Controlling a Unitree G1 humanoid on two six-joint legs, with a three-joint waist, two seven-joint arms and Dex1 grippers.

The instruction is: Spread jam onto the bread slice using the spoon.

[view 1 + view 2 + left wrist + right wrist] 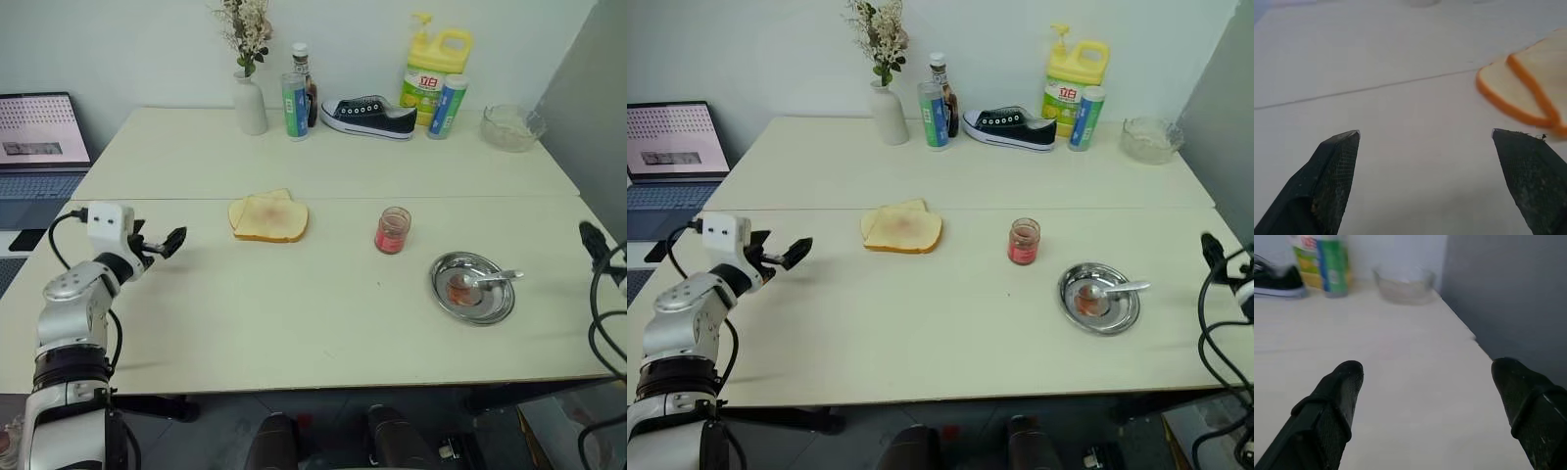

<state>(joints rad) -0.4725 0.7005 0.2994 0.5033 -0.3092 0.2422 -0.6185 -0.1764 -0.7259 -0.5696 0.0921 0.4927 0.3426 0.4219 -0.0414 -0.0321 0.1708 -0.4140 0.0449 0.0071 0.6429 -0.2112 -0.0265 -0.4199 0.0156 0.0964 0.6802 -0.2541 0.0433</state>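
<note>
Honestly this looks like it's only just getting started. The pale toast slice with the golden-brown crust (271, 218) sits just above the middle of the head view, and it already has a faint pinkish-red smear across its centre. It's lying partly on top of a plainer tan slice (249, 206) that peeks out behind it. The smear is thin and doesn't reach the crust, so I'd guess another pass could still be needed.

The small clear glass jar of glossy red jam (393, 230) stands upright, right of centre, lid off as far as I can tell. The little shiny silver spoon (490, 278) lies in the round steel dish (446, 296) at lower right, bowl end in a reddish smudge, handle resting over the rim.

My left hand (165, 243) hovers above the pale bench (294, 323) at mid left, jaws spread wide, nothing in them. Right hand (1425, 369) is off by the bench's right edge, also wide open and empty.
</note>
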